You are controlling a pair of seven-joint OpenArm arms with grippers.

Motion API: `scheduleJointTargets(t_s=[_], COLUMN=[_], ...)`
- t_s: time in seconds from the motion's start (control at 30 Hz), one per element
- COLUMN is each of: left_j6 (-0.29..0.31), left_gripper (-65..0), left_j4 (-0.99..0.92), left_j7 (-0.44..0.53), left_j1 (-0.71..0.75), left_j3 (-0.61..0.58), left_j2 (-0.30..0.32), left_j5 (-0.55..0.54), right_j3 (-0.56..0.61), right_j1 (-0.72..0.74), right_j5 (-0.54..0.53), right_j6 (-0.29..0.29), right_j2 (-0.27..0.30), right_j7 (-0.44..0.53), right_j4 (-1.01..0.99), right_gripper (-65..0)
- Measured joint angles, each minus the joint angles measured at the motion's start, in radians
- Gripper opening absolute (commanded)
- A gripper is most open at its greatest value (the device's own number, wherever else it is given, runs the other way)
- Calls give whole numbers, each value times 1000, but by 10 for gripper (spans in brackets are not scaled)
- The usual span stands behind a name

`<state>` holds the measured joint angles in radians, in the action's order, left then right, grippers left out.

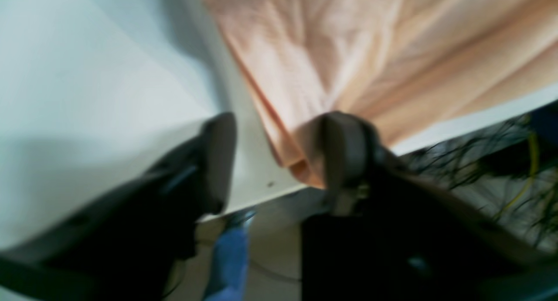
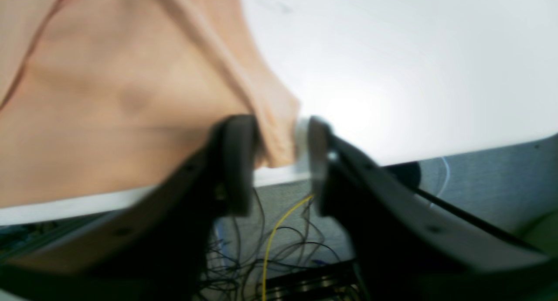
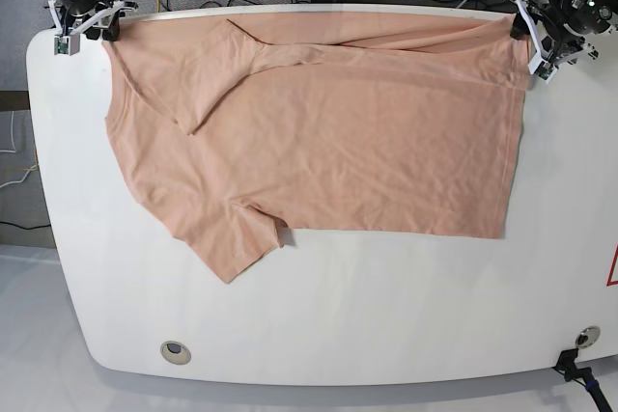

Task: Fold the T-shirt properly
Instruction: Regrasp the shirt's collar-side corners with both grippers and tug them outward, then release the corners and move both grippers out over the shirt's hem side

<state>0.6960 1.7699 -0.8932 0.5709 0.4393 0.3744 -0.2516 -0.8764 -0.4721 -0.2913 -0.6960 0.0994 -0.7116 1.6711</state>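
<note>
Base view shows the T-shirt [image 3: 319, 132] lying partly folded on the white table [image 3: 319, 325]. Left gripper [image 3: 534, 41] gapes beside its far hem corner; right gripper [image 3: 89, 24], narrowly parted, brackets its far shoulder corner.

No words, numbers or brand names can be read in any of the views. The only sign-like mark is a bit of red line work on the white table [image 3: 68, 267] at its right edge [image 3: 612, 267], near the front; it is cut off by the picture's border and shows no letters. The T-shirt [image 3: 328, 132] shows plain fabric with no legible print, and both wrist views are too blurred to read.
</note>
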Motion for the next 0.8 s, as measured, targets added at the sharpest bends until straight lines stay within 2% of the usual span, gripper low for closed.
scheduleJointTargets(t_s=[0.27, 0.5, 0.63, 0.8], left_j6=[5, 4, 4, 2], left_gripper=[-314, -314, -314, -314], left_j4=[13, 58, 71, 74], left_j7=[-34, -58, -61, -61], left_j1=[-20, -45, -97, -171], left_j3=[-3, -6, -7, -5], left_j2=[-3, -3, 18, 16], left_j5=[31, 61, 57, 57], right_j3=[4, 3, 3, 8], right_j1=[-3, 31, 59, 142], right_j5=[18, 15, 16, 22], right_j6=[-1, -1, -3, -3], right_j2=[0, 0, 1, 0], right_j7=[-37, -180, -216, -270], right_j4=[63, 184, 241, 240], right_gripper=[-332, -332, -332, -332])
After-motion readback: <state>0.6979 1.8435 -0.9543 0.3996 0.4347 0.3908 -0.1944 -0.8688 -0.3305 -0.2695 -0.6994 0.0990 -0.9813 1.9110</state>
